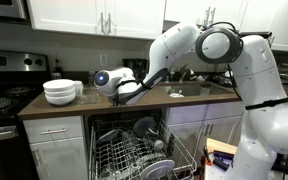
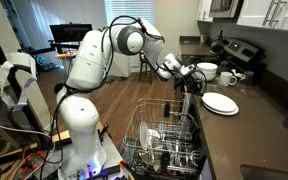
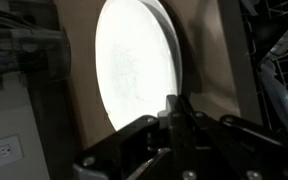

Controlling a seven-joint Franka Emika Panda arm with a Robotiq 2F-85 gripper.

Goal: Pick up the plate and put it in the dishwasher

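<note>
The plate [image 2: 220, 102] is round, white and flat, and lies on the brown counter. It looks large in the wrist view [image 3: 134, 60]. In an exterior view the arm hides it. My gripper [image 2: 189, 82] hovers low over the counter beside the plate's near edge; it also shows in an exterior view [image 1: 126, 90]. In the wrist view its fingers [image 3: 173, 108] are pressed together, with the tips at the plate's rim and nothing seen between them. The dishwasher [image 1: 134, 150] stands open below the counter, its wire rack [image 2: 164, 140] pulled out and holding several items.
A stack of deeper white bowls [image 1: 60, 91] [image 2: 206, 70] stands on the counter; it also shows beyond the plate, next to a mug [image 2: 230, 77]. A black stove [image 1: 4, 105] adjoins the counter. A small white object [image 1: 175, 93] lies near the arm.
</note>
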